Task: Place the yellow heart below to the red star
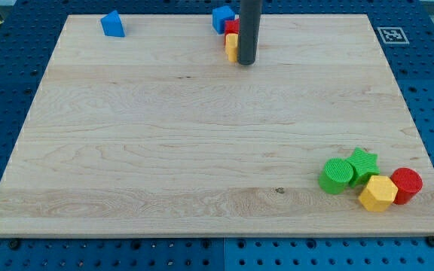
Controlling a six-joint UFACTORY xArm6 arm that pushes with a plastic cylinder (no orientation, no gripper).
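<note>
Your tip [247, 63] sits at the yellow heart [231, 47].
The heart touches its left side, just below the half-hidden red star [232, 26]; the bare rod grips nothing.

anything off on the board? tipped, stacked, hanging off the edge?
Nothing stands out. All blocks sit flat on the board. My tip is by the yellow block and red block at the view's top, partly hiding both.

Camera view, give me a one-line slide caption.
My tip rests against the yellow heart, just below the red star, at the wooden board's top edge.
</note>
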